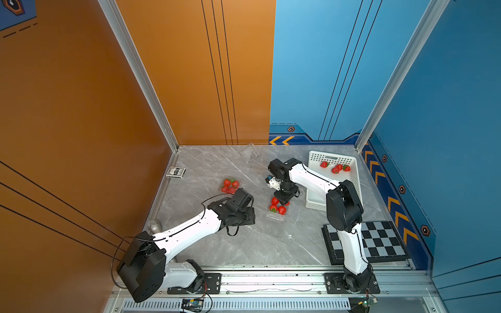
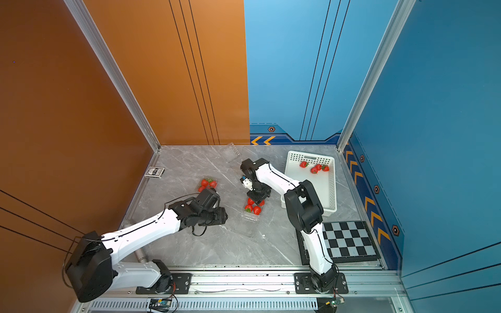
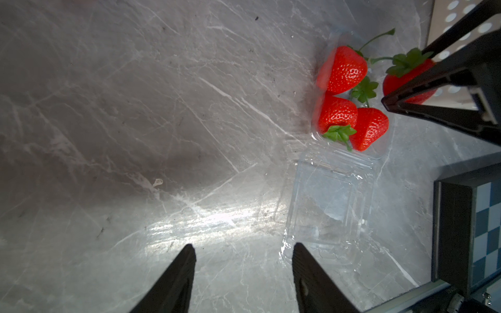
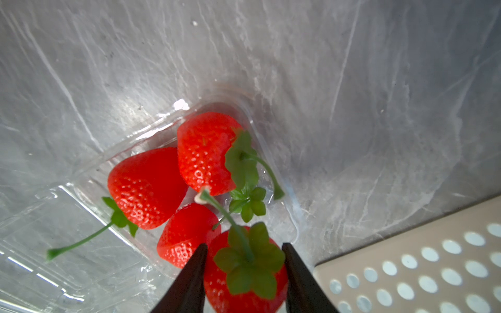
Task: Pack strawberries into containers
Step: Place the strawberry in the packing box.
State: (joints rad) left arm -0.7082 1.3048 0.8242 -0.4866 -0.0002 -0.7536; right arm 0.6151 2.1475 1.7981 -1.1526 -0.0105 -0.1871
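Observation:
An open clear container [image 1: 276, 216] lies mid-table holding three strawberries [image 1: 277, 207], its lid [image 3: 330, 206] folded flat beside it. My right gripper [image 4: 244, 245] hangs over the tray's corner, opening around a fourth strawberry [image 4: 244, 287] with its green cap up. In a top view the right gripper [image 1: 283, 200] hides that berry. My left gripper [image 3: 244, 246] is open and empty, low over bare table by the lid's edge; in a top view the left gripper [image 1: 250, 215] points at the container. A second container [image 1: 230, 186] with strawberries sits to the left, and an empty one [image 1: 251, 152] at the back.
A white perforated basket [image 1: 353, 187] at the right holds four more strawberries [image 1: 336, 167]. A checkerboard [image 1: 379, 241] lies at the front right, a small card box [image 1: 175, 172] at the left edge. Walls close in on three sides.

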